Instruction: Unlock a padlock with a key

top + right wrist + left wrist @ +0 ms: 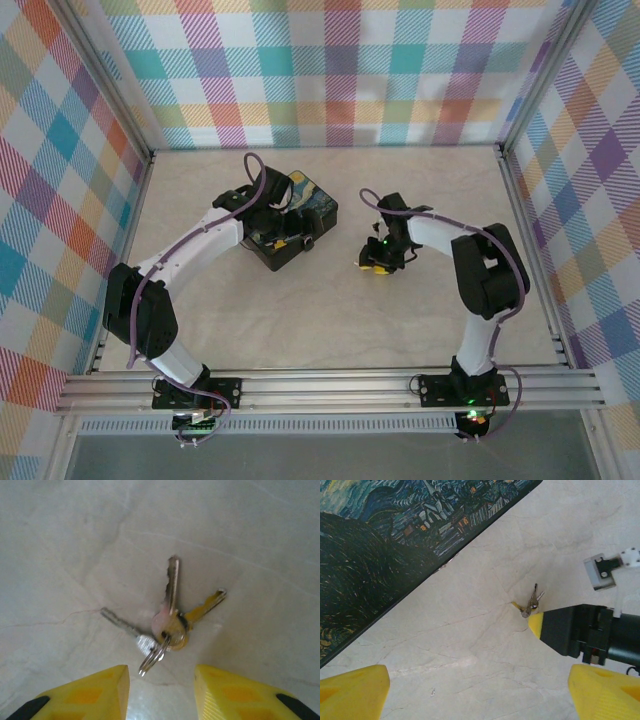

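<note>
**A:** Start on the left. How does the left pincer (479,692) stand?

**B:** Spread wide, with nothing between its fingers. The box (380,555) with the painted lid lies ahead of it and off to its left. Bare table (470,645) is straight in front.

**A:** And the key?

**B:** The key bunch (170,625), three keys on a ring, lies flat on the table, just ahead of the right pincer (161,685). It sits roughly on the line between the fingertips. Those fingers stand partly apart and grip nothing. The ring end points back toward them and the blades fan away.

**A:** The padlock?

**B:** Too small for me to place with confidence.

**A:** What might go wrong?

**B:** I think the pick-up is the weak point. The keys are thin and lie flat on a smooth top. If the fingers close too high they could slide over the metal, or push the bunch forward. They could also catch the ring or the wrong key. Then the loose blades would dangle and could not be aimed at a keyhole.
</note>
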Tool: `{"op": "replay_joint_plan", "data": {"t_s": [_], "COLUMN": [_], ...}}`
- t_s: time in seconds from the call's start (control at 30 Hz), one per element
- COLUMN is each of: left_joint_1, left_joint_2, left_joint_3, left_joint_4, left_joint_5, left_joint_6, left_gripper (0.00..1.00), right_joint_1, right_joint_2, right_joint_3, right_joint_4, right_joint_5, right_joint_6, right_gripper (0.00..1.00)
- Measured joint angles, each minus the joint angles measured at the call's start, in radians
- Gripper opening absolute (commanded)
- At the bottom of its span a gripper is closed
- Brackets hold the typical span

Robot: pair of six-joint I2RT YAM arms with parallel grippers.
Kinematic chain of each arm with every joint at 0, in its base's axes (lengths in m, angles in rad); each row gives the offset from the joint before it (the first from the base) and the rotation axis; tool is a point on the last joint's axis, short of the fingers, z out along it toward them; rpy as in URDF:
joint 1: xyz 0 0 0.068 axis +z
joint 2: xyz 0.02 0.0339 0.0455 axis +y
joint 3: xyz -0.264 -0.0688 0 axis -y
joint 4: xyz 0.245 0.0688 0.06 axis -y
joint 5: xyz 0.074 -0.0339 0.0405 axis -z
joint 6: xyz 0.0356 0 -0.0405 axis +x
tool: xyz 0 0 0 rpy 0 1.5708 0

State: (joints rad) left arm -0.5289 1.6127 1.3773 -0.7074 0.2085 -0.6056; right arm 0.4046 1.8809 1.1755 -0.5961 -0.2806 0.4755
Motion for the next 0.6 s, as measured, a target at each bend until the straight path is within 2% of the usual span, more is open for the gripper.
{"op": "replay_joint_plan", "data": {"t_s": [0.17,0.37,0.6], "left_joint_1": [0.000,0.000,0.000], "left_joint_2": [0.000,0.000,0.000], "left_joint_3": [0.000,0.000,0.000], "left_joint_4": [0.000,0.000,-0.002], "left_joint_5": [-0.009,-0.011,-0.011], "left_joint_6": [0.001,0.007,0.020], "left_gripper": [0.92,0.92,0.92], "right_joint_1": [0.002,0.001,0.001], "right_joint_2": [0.022,0.023,0.042], "right_joint_3": [0.027,0.028,0.058], "right_joint_4": [-0.026,-0.023,-0.054], "right_joint_5": [0.012,0.015,0.034], "right_joint_6": [0.024,0.057,0.074], "right_gripper": [0.32,0.31,0.17]}}
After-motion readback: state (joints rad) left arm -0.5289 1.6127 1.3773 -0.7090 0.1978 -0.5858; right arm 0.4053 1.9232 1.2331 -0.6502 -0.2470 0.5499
